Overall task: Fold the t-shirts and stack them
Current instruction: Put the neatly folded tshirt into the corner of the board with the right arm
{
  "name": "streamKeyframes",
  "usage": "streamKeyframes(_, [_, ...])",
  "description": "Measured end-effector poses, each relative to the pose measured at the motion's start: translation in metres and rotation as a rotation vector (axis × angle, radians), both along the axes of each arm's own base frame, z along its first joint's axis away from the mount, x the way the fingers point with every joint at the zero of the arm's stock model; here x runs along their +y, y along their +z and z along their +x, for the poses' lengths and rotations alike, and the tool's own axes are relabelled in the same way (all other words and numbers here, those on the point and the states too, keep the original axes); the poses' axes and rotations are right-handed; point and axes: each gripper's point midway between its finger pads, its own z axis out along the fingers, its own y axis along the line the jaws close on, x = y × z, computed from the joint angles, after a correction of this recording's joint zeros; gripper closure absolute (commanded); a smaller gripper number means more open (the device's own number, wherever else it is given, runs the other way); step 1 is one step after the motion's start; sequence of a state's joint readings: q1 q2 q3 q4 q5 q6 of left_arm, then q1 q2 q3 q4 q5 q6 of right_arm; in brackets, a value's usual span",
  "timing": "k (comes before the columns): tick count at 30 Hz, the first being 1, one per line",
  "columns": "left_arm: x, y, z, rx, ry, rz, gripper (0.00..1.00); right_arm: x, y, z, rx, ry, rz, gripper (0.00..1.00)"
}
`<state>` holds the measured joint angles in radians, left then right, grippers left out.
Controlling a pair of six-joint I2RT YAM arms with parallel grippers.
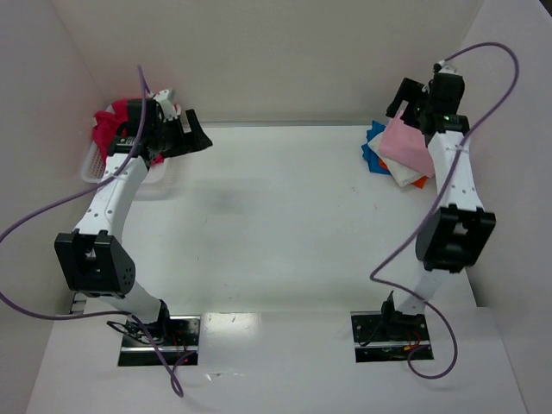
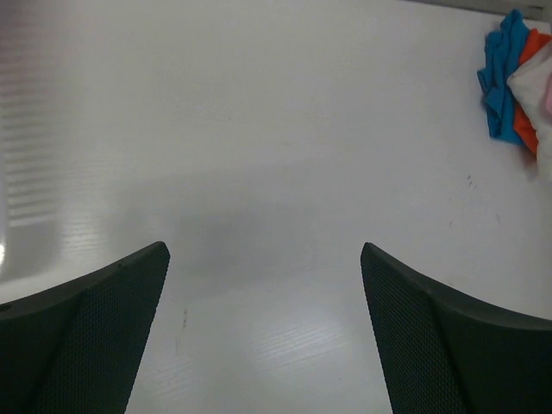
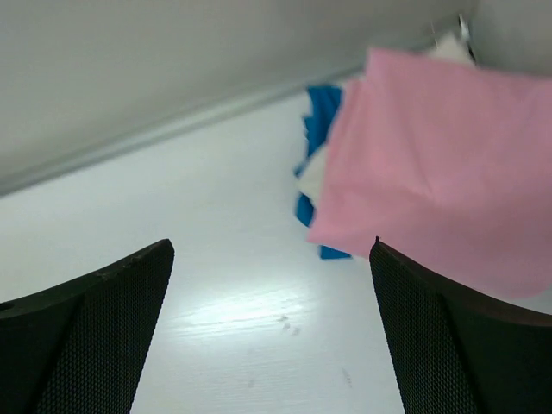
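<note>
1. Closest to us are the two arm bases [image 1: 159, 332], fixed at the near edge of the white tabletop [image 1: 285, 216].
2. A bit further out, the left gripper [image 2: 265, 252] hangs over bare tabletop, near the basket [image 1: 90, 164]. Its jaws are spread wide and there is nothing between them.
3. The right gripper [image 3: 272, 246] is up by the far right corner. Its jaws are spread wide too and hold nothing. The stack lies just past them.
4. At the far right is the stack. The pink t-shirt [image 3: 440, 164] is folded on top, with the white t-shirt [image 1: 401, 170] under it. The orange t-shirt [image 1: 420, 181] and blue t-shirt [image 1: 373, 147] poke out at the bottom (the blue one looks bunched up, not neat).
5. At the far left, a magenta-red t-shirt [image 1: 105, 129] is heaped in the basket (I can't tell how many shirts are in there).
6. I think these shirts are soft, light and floppy. They will sag when lifted and may slide on the smooth tabletop, but they won't break.
7. To get the red one out, pinching a loose fold at the top of the heap looks best.
8. To fold it, each gripper could pinch one shoulder, so the shirt hangs flat.
</note>
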<state>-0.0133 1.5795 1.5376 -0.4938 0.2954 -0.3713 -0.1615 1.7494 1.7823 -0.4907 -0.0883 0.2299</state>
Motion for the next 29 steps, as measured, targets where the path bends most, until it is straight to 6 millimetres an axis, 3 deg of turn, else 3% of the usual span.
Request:
streamKeyframes(3, [0.010, 0.017, 0.004, -0.050, 0.022, 0.039, 0.00, 0.028, 0.067, -0.034, -0.180, 0.050, 0.009, 0.00])
streamKeyframes(6, [0.017, 0.026, 0.004, -0.071, 0.046, 0.068, 0.00, 0.060, 0.094, -0.059, -0.268, 0.111, 0.038, 0.00])
streamKeyframes(8, [0.021, 0.028, 0.003, -0.077, 0.056, 0.088, 0.00, 0.076, 0.087, -0.067, -0.262, 0.137, 0.060, 0.00])
streamKeyframes(11, [0.026, 0.020, 0.001, -0.058, 0.079, 0.107, 0.00, 0.089, 0.055, -0.067, -0.186, 0.147, 0.087, 0.00])
streamKeyframes(14, [0.033, 0.002, -0.008, -0.013, 0.109, 0.133, 0.00, 0.086, 0.016, -0.067, -0.081, 0.109, 0.100, 0.00])
streamKeyframes(18, [0.043, -0.013, -0.019, 0.027, 0.151, 0.172, 0.00, 0.081, -0.013, -0.071, -0.009, 0.079, 0.100, 0.00])
streamKeyframes(29, [0.051, 0.003, -0.029, -0.016, 0.195, 0.188, 0.00, 0.081, -0.030, -0.076, 0.027, 0.071, 0.102, 0.00])
